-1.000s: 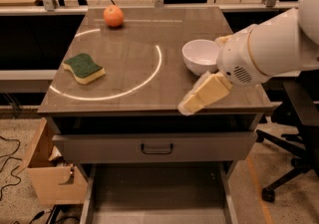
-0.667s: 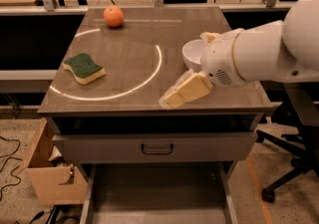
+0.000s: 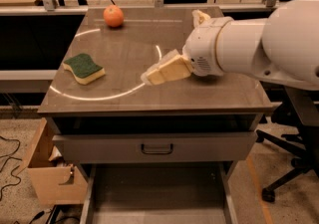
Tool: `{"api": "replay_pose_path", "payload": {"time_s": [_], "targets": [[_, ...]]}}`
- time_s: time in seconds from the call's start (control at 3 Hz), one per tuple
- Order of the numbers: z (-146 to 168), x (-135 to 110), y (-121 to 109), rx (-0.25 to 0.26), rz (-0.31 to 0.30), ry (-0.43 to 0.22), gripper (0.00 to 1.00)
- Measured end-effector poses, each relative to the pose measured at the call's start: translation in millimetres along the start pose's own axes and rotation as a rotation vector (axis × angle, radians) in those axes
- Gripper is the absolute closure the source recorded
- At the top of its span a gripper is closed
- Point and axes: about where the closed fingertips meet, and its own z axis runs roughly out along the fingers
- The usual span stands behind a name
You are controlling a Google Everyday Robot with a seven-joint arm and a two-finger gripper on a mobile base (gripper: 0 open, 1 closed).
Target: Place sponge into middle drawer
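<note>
The sponge (image 3: 83, 67), dark green on top with a pale yellow body, lies flat on the left side of the cabinet's grey top (image 3: 124, 44). My gripper (image 3: 150, 75) hangs well above the middle of the top, to the right of the sponge and apart from it, pointing left toward it, with nothing in it. The white arm reaches in from the right. The middle drawer (image 3: 154, 193) stands pulled out low at the front, showing its dark-grey floor and light-grey side walls, with nothing inside.
A round orange fruit (image 3: 113, 16) sits at the back left of the top. A white bowl (image 3: 200, 17) is hidden behind the arm. A closed drawer front with dark handle (image 3: 157, 147) is above the open drawer. A cardboard box (image 3: 50, 173) stands left, an office chair base (image 3: 284, 178) right.
My gripper has swung left across the top, from the right front corner to the middle, closer to the sponge. The sponge and the fruit have not moved.
</note>
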Motion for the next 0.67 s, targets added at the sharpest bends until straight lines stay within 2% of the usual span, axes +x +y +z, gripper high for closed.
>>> {"api": "replay_pose_path", "payload": {"time_s": [0.33,0.67], "targets": [[0,0,0,0.001,0.0,0.001,0.0],[26,-3,10,-0.037,0.037,-0.04,0.0]]}}
